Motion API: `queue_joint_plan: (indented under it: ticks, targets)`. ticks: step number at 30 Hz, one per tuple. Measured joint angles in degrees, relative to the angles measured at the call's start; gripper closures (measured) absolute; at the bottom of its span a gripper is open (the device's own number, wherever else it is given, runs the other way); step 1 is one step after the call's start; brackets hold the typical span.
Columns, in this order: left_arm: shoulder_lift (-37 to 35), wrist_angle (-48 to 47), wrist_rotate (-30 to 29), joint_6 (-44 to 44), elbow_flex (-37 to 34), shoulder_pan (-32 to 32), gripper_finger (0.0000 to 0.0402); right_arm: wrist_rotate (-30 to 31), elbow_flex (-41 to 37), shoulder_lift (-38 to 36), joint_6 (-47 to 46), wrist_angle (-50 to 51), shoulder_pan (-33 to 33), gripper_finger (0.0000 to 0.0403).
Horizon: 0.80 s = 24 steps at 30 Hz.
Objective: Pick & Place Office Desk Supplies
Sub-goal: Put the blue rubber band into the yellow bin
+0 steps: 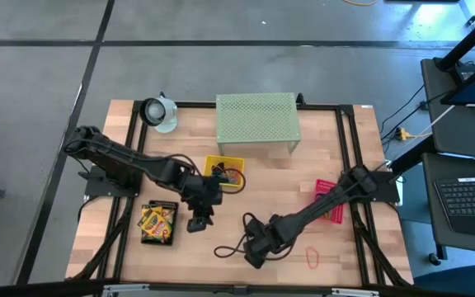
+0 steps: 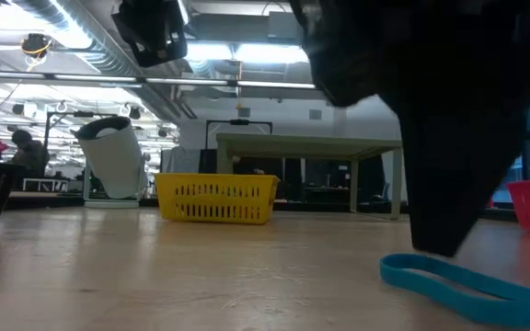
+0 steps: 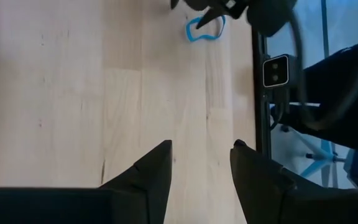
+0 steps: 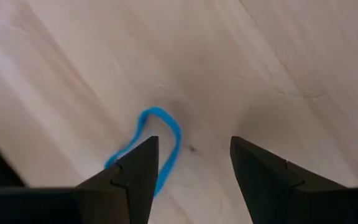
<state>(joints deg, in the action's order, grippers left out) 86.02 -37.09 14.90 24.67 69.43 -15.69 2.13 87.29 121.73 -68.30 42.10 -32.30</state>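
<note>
A thin blue loop lies flat on the wood, also seen in the low view and the left wrist view. My right gripper is open low over it, near the table's near edge; one end of the loop lies between its fingers. My left gripper is open over bare wood, beside the black tray with yellow-green crayon boxes. A red loop lies flat to the right. My right gripper comes at the blue loop from above, pointing down. One finger stands over the loop's long side. Whether it touches the loop, I cannot tell.
A yellow mesh tray with small items sits mid-table, a pink tray to the right, and a pale green mesh shelf and a white object at the far side. A dark cable trails by the right gripper.
</note>
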Motion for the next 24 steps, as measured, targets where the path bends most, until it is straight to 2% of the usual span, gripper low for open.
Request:
queue_joint_plan:
  ticks: [4, 8, 11, 16, 24]
  targets:
    - [0.0, 0.0, 0.1, 0.2, 0.0, 0.0, 0.0249, 0.0, 0.3, 1.5, 0.4, -0.1, -0.7, 0.0209]
    - [0.0, -0.1, 0.1, 0.2, 0.0, 0.0, 0.0251, 2.3, 0.3, 1.9, 0.1, 0.3, -1.4, 0.024]
    - [0.0, -0.1, 0.0, 0.2, 0.0, 0.1, 0.0251, 3.7, 0.2, 2.0, -0.3, 0.7, -1.7, 0.0286]
    - [0.0, -0.1, 0.0, 0.2, 0.0, 0.6, 0.0253, 3.6, 0.2, 2.1, 0.7, -0.8, -1.7, 0.0387]
    - [0.0, -0.7, -0.1, 0.0, 0.0, 0.8, 0.0254, 3.2, 0.1, 1.8, 2.3, -0.5, -1.6, 0.0399]
